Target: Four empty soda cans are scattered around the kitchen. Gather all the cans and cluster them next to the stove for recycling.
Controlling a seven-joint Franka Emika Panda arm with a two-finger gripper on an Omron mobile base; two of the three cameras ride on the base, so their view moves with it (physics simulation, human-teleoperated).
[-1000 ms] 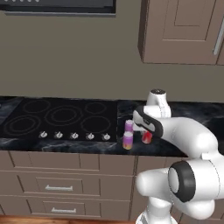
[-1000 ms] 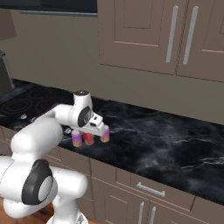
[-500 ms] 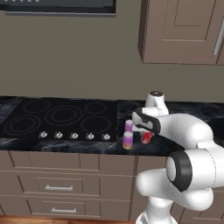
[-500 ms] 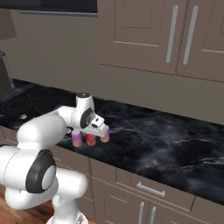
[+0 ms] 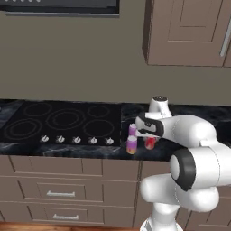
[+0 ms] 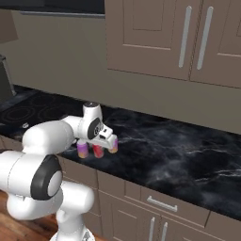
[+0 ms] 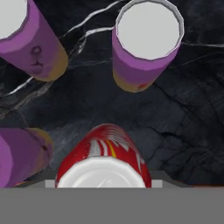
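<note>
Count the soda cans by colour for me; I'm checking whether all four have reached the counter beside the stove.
Red cylindrical soda can with a silver top: 1
Purple cylindrical soda cans fading to orange at the base: 3
Total: 4 cans

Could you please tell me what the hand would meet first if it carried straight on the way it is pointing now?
Most likely the red can, which stands right under the hand, its silver top nearest the camera in the hand view. Below it lies the dark marble counter. Whether the fingers already grip that can is unclear.
</note>
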